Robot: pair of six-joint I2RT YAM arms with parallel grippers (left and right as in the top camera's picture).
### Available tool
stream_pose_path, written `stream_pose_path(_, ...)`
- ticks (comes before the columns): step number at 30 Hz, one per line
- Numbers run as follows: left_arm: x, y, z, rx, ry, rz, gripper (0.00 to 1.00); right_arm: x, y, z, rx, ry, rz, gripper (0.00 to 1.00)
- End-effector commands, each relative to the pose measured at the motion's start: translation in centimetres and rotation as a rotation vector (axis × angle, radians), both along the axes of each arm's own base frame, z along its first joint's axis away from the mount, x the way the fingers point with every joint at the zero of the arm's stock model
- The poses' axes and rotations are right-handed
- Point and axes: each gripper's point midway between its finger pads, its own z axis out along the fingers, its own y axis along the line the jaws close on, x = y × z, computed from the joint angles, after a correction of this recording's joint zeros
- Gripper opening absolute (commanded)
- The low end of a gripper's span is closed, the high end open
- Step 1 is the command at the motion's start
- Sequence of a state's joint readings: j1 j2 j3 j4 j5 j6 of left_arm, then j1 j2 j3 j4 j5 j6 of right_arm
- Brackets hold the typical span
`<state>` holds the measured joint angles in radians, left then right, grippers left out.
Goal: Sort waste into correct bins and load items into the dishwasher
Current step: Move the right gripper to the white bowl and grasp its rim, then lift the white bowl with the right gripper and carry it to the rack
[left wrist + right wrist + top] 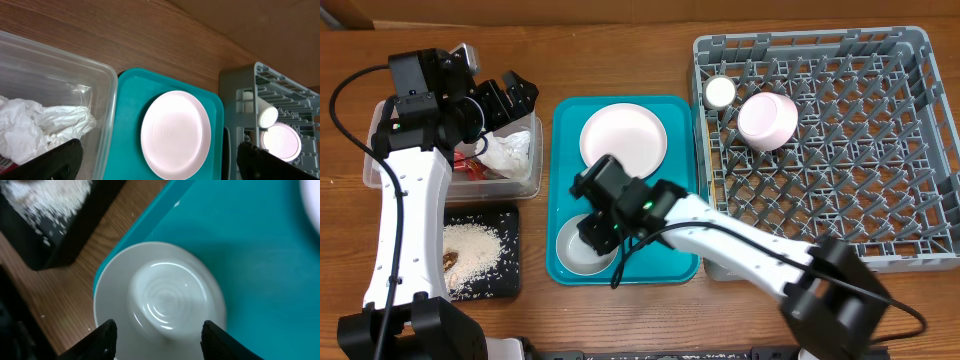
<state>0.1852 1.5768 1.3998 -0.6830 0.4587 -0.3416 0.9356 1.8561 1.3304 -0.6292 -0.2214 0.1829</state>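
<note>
Hovering part-open, the right jaws are above the small whitish bowl [160,302] at the teal tray's [570,112] front-left corner; whether they're touching it I can't tell. If they close off-centre, that sloped rim probably squirts out and skids toward the black rice tray [508,215]. Left jaws gape wide over the clear tub [60,62].

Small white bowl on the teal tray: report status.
Left gripper open above clear tub. Right gripper open, above small white bowl, on teal tray. Nothing in the way.
</note>
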Motion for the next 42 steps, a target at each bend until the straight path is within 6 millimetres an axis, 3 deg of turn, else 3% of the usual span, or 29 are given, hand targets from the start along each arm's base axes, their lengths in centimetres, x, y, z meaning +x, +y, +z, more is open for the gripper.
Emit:
stream_pose_path(1, 0.2, 0.0, 0.5, 0.000, -0.012, 0.004, 1.00, -0.4, 1.0, -0.5, -0.001, -0.019, 0.016, 0.57)
stream_pose_path(25, 0.2, 0.0, 0.5, 0.000, -0.012, 0.004, 1.00, -3.9, 3.6, -0.1, 0.026, -0.045, 0.114, 0.56)
stream_pose_path(30, 0.2, 0.0, 0.5, 0.000, -0.012, 0.004, 1.00, -4.7, 4.4, -2.6, -0.025, -0.085, 0.159, 0.56)
stream_pose_path(34, 0.2, 0.0, 0.5, 0.000, -0.011, 0.004, 1.00, -3.8, 3.8, -4.1, -0.083, -0.116, 0.133, 0.56)
stream_pose_path(40, 0.2, 0.0, 0.5, 0.000, -0.012, 0.004, 1.00, -3.7, 3.8, -4.3, -0.087, -0.121, 0.130, 0.54)
stream_pose_path(42, 0.2, 0.0, 0.5, 0.000, -0.012, 0.004, 1.00, -3.7, 3.7, -4.3, -0.092, -0.122, 0.128, 0.49)
